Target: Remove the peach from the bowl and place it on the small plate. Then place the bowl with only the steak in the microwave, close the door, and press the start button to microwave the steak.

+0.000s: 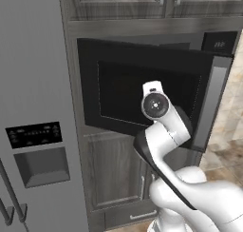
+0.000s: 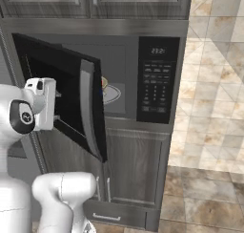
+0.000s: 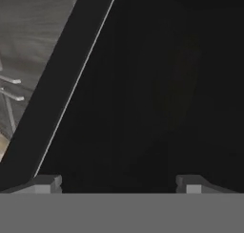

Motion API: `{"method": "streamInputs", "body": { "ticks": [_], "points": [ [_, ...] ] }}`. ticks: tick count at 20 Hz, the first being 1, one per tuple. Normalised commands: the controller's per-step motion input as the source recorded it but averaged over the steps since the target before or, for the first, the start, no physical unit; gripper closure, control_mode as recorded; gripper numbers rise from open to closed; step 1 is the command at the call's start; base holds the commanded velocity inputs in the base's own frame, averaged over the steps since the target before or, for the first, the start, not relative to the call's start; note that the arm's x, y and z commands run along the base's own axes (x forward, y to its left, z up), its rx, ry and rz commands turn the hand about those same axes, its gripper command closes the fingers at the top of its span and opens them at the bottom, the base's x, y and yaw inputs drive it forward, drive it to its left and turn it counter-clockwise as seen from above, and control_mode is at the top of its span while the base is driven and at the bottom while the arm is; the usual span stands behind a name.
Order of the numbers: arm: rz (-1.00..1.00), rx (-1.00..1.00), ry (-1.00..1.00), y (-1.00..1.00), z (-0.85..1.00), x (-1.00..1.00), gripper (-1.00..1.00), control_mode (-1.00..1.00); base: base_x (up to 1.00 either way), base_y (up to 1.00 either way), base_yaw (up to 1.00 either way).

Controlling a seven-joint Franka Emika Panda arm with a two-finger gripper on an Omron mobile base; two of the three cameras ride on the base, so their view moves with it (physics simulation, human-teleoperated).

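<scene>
The black microwave sits built into dark wood cabinets. Its door stands partly swung out, hinged at the left, and the long silver-grey handle is on its free edge. My gripper is open and empty, and its fingertips are close against the door's dark glass. In the right base view the gripper is at the door's outer face. Past the door edge, a white dish that looks like the bowl peeks out of the cavity. The peach, the small plate and the steak are out of view.
A grey fridge with a dispenser panel stands close on the left. Dark cabinet doors lie below the microwave. The keypad panel is to the right of the cavity, and a tiled wall is beyond it.
</scene>
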Motion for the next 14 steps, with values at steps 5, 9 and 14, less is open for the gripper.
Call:
{"method": "streamInputs", "body": {
  "ticks": [5,9,14],
  "points": [
    [0.04,0.0,0.0,-0.29,0.03,0.62,-1.0,-1.0,0.0,0.0,0.0],
    [0.05,0.0,0.0,-0.22,0.0,0.62,-1.0,-1.0,0.0,0.0,0.0],
    [0.03,0.0,0.0,-0.15,0.0,0.64,-1.0,-1.0,0.0,0.0,0.0]
  ]
}}
